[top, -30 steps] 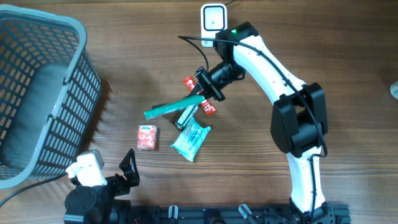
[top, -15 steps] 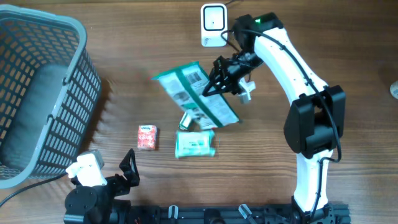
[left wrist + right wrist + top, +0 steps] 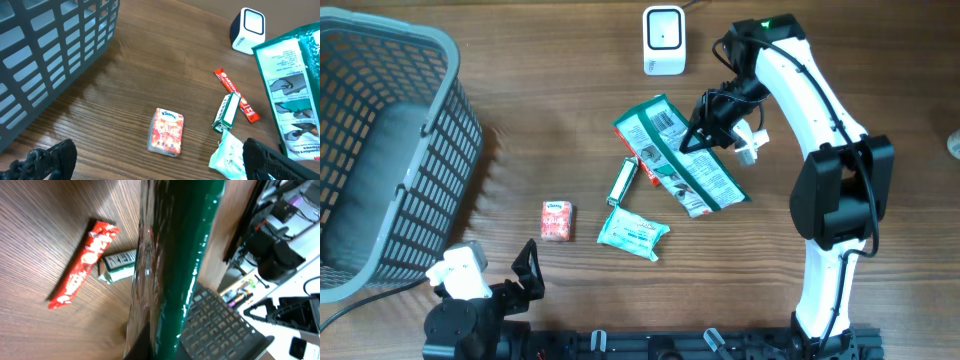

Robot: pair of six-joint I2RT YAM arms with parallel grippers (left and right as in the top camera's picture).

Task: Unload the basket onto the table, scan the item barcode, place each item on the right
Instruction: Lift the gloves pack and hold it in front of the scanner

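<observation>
Wood-grain tabletop (image 3: 520, 60): the right gripper (image 3: 708, 135), jaws pinched on one long edge, holds a flat, glossy green-and-white plastic packet (image 3: 675, 160) near the white rounded scanner box (image 3: 663, 40). Seen from overhead, its long axis runs diagonally, barcode end nearest the scanner, printed face upward. The left gripper (image 3: 159, 160) stands wide and empty, near a grey lattice plastic basket (image 3: 390, 150).

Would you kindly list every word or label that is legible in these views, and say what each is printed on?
"Kleenex": on the small orange tissue pack.
Green packet: printed text, diagrams and a barcode, all too small to read.
Red sachet: white lettering, too blurred to read.
Green-white pack: print too small to read.
</observation>
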